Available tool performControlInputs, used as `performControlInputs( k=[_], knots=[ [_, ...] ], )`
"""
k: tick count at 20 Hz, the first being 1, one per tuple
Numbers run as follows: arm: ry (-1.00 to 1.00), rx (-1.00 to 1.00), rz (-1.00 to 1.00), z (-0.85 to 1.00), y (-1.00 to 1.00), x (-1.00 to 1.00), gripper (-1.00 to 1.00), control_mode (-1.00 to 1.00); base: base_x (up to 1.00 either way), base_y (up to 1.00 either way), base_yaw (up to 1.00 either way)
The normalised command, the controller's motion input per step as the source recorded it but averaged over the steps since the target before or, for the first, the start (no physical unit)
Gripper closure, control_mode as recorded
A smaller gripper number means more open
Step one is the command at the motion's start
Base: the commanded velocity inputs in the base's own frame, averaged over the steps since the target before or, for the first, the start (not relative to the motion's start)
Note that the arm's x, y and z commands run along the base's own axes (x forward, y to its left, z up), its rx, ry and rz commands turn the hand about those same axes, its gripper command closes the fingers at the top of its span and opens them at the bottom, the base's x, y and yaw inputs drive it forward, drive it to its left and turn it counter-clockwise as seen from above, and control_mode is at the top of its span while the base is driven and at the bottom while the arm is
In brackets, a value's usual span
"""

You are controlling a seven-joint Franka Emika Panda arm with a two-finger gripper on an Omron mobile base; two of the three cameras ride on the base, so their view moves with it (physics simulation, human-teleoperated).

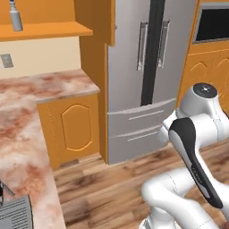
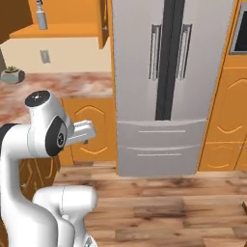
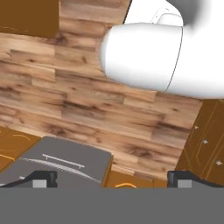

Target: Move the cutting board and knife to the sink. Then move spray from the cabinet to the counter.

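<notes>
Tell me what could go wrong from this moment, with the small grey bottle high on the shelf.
1. The small grey spray bottle stands on the high orange wooden shelf, far from the folded white arm, so a long reach up could tip it over.
2. The open two-finger gripper points down at the brown wooden floor, close to the steel refrigerator; a wide swing might strike its doors.
3. The marble counter edge lies between base and shelf and may block the reach.

Big steel fridge (image 1: 143, 80) with double doors, standing on wood plank floor (image 2: 169, 207). Small potted plant (image 2: 12, 75) and a wall outlet (image 1: 6, 60) off left. Dark oven (image 1: 214, 24) up right.
</notes>
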Motion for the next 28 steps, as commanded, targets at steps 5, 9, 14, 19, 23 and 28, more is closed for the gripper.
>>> performControlInputs(
  k=[5, 9, 14, 19, 23, 28],
  knots=[
    [0.0, 0.0, 0.0, 0.0, 0.0, 0.0, -1.0, 1.0, 1.0, 0.63, 0.0],
    [0.0, 0.0, 0.0, 0.0, 0.0, 0.0, -1.0, 1.0, 1.0, 0.42, 0.0],
    [0.0, 0.0, 0.0, 0.0, 0.0, 0.0, -1.0, 1.0, 1.0, 0.65, 0.01],
    [0.0, 0.0, 0.0, 0.0, 0.0, 0.0, -1.0, 1.0, 0.94, 0.59, 0.02],
    [0.0, 0.0, 0.0, 0.0, 0.0, 0.0, -1.0, 1.0, 1.0, 0.46, 0.05],
    [0.0, 0.0, 0.0, 0.0, 0.0, 0.0, -1.0, 1.0, 0.82, 0.47, 0.08]
  ],
)
